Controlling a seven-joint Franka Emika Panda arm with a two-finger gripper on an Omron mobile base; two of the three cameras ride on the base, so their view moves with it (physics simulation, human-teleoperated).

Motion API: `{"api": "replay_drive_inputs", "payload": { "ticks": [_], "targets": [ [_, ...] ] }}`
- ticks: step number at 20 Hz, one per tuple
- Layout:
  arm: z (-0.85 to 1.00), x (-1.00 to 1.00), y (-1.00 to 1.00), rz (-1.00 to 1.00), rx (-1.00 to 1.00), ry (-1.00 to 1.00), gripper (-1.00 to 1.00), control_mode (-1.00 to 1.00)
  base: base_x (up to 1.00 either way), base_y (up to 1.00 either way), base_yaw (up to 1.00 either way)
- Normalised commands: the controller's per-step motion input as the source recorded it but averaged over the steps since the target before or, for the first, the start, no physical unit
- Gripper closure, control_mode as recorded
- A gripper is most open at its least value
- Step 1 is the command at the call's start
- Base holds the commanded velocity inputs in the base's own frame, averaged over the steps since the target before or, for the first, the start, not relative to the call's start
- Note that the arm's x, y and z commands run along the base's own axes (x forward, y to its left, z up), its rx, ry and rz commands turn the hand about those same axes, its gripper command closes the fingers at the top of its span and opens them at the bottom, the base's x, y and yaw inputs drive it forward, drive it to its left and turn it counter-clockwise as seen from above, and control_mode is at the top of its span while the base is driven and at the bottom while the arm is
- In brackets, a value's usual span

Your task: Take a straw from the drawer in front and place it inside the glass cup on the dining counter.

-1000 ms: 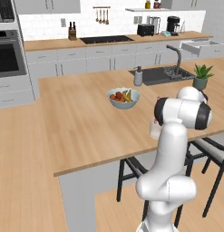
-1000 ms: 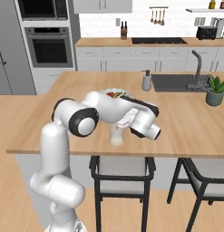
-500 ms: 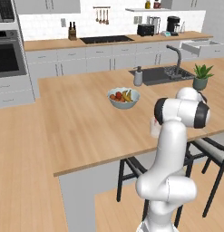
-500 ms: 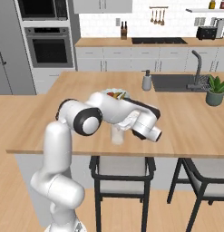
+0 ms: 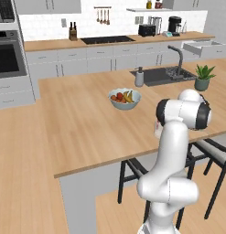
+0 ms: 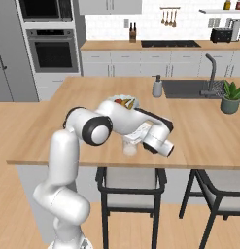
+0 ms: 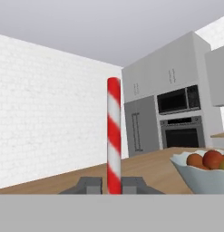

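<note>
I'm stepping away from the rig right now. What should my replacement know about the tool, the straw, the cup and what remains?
Tool: shut on the red-and-white striped straw, which stands up between the fingers.
Small clear glass cup: on the light-wood dining counter near its front edge, close to the pale fruit bowl; the hand is right beside it.
Light-grey drawer: open at the far worktop.
Done: straw fetched and carried over.
Left: put the straw in the cup, release.

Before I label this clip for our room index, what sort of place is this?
A home kitchen, rendered: a wall oven, a sink with a tap set in the counter, and a fruit bowl on it, with stools below.
</note>
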Motion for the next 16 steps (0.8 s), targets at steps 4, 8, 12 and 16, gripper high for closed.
{"api": "replay_drive_inputs", "payload": {
  "ticks": [4,8,12,16],
  "targets": [
    [-0.06,0.0,0.0,0.0,0.0,0.0,1.0,-1.0,0.0,0.0,0.0],
    [0.0,0.0,0.0,0.0,0.0,0.0,1.0,-1.0,0.0,0.0,0.0],
    [0.0,0.0,0.0,0.0,0.0,0.0,-1.0,-1.0,0.0,0.0,0.0],
    [0.0,-0.01,0.0,0.0,0.0,0.0,-1.0,-1.0,0.0,0.0,0.0]
  ]
}}
